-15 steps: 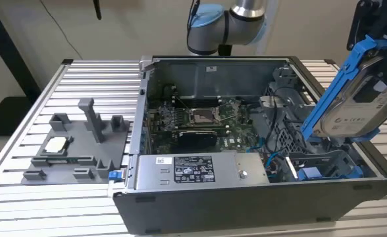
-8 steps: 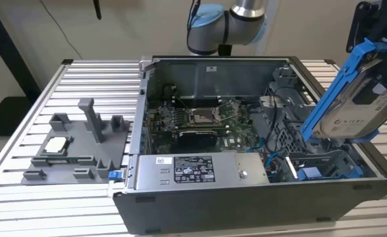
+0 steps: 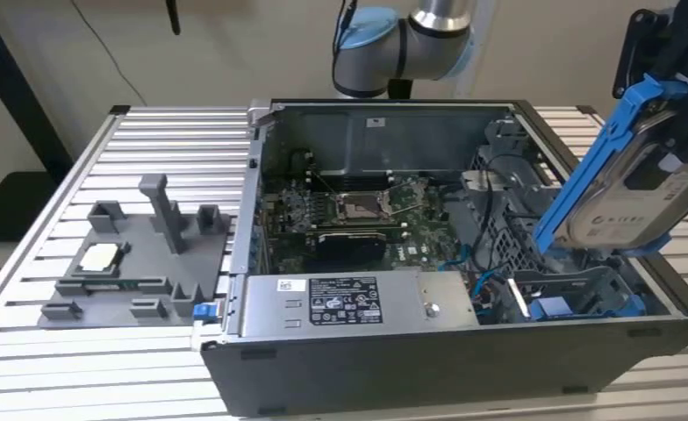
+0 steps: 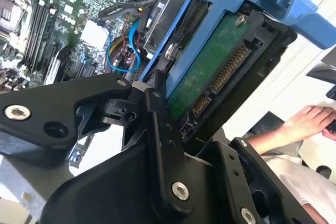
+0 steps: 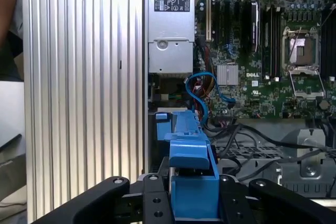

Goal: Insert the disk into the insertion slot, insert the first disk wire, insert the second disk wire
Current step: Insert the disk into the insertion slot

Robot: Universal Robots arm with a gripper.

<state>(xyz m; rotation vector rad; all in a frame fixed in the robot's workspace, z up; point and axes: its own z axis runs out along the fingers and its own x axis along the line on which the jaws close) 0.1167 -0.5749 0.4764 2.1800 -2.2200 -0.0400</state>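
Note:
My gripper (image 3: 676,145) is shut on the disk (image 3: 625,189), a silver drive with a white label in a bright blue carrier frame. I hold it tilted in the air over the open computer case, at the exterior view's right. Below it lies the insertion slot (image 3: 569,298), a grey bay with blue fittings at the case's near right corner. In the second wrist view the disk's green board (image 4: 210,72) faces the camera between the black fingers (image 4: 157,124). In the first wrist view the blue carrier (image 5: 190,156) sits in the gripper (image 5: 193,205) above the slot (image 5: 160,129).
A blue cable (image 5: 202,85) loops beside the slot. The grey labelled power-supply box (image 3: 344,300) and the motherboard (image 3: 356,215) fill the case. A grey fixture tray (image 3: 133,263) lies on the slatted table (image 3: 39,351). A person's hand (image 4: 307,121) rests beyond the table.

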